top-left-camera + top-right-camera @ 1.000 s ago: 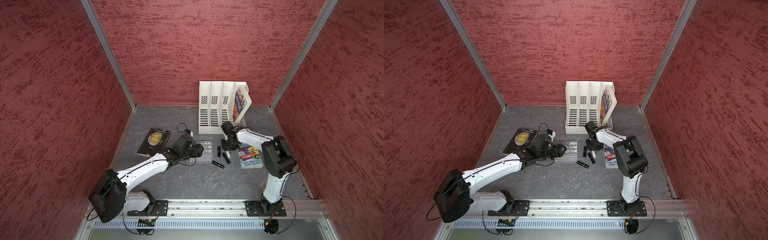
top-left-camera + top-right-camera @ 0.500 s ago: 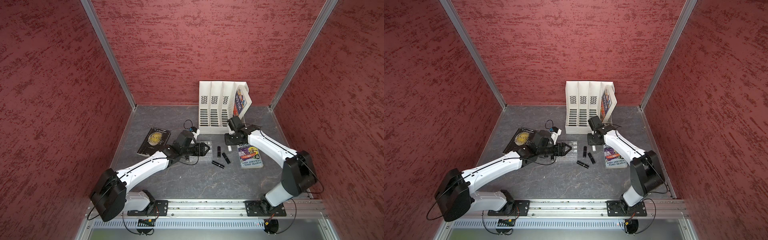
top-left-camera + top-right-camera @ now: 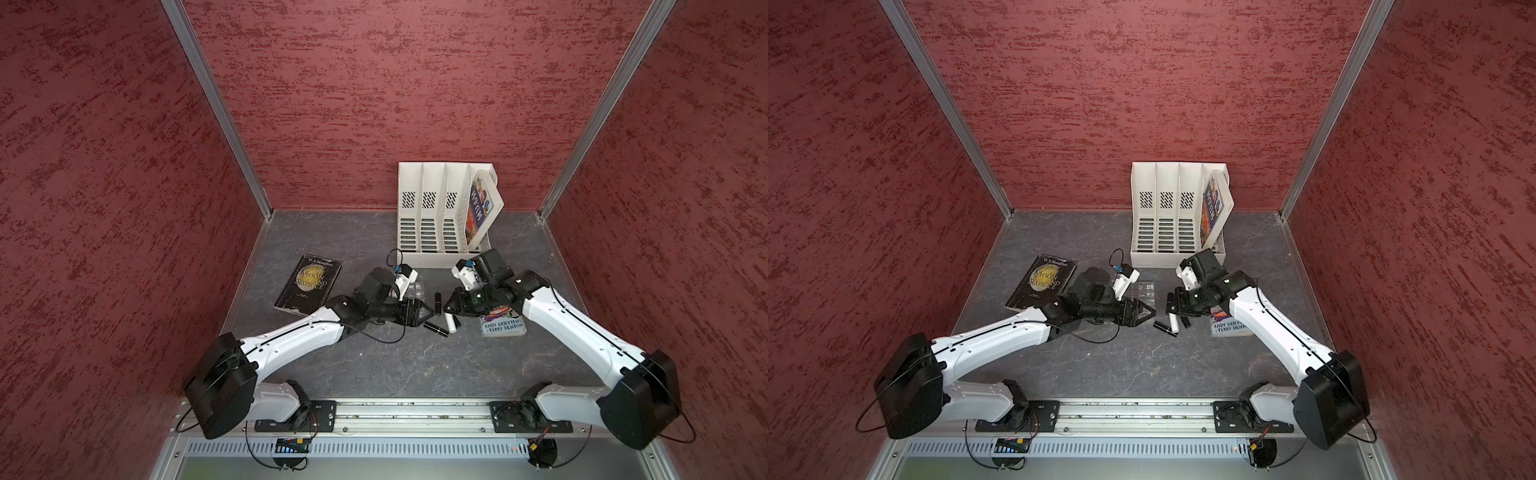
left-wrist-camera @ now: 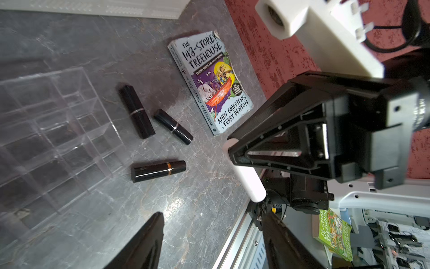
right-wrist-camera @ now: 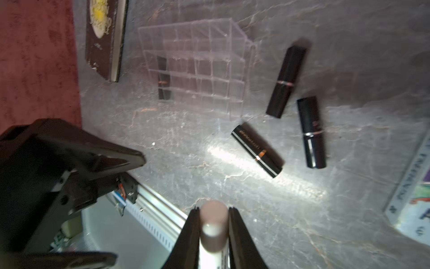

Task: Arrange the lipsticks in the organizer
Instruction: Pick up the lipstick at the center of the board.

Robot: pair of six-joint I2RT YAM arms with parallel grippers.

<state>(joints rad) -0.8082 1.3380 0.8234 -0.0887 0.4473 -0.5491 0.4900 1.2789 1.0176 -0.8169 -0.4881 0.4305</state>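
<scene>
Top views, right pincer (image 3: 449, 309): closed on the white cylindrical plastic lipstick (image 3: 449, 323) at centre frame, tube hanging below the jaws.
Top views, left pincer (image 3: 430, 312): jaws apart and empty, tips pointed at the right pincer (image 3: 1171, 308) from just left of it.
Top views, surroundings: small clear plastic grid organizer (image 3: 415, 287) just above the left pincer (image 3: 1152, 311) in frame, half hidden by that wrist. Glossy black lipsticks (image 3: 436, 328) loose on the dark grey marbled counter (image 3: 374, 365) between the arms.
Left wrist view, loose tubes: three black lipsticks (image 4: 158, 171) flat at mid-frame, just beside the organizer (image 4: 58, 130) at left.
Left wrist view, grip: white lipstick (image 4: 247, 181) pinched near one end by the right pincer (image 4: 232, 149), right of centre. Own fingers (image 4: 144, 242) spread along the bottom edge, nothing between.
Right wrist view, grip: white lipstick (image 5: 213, 223) clamped between the jaws at bottom centre. Left pincer (image 5: 125, 207) gaping at lower left.
Right wrist view, organizer (image 5: 197, 65): upper middle of frame. One black lipstick (image 5: 163, 79) showing through the walls at its left column, seemingly upright in a cell. Three more flat to its right.
Step in hand: probably carrying the white lipstick toward the grid, perhaps handing it over, given the open jaws facing it.
Next move: for a handover, left jaws closing on the free lower end before any release. Then tube upright over a free cell and lowered straight.
</scene>
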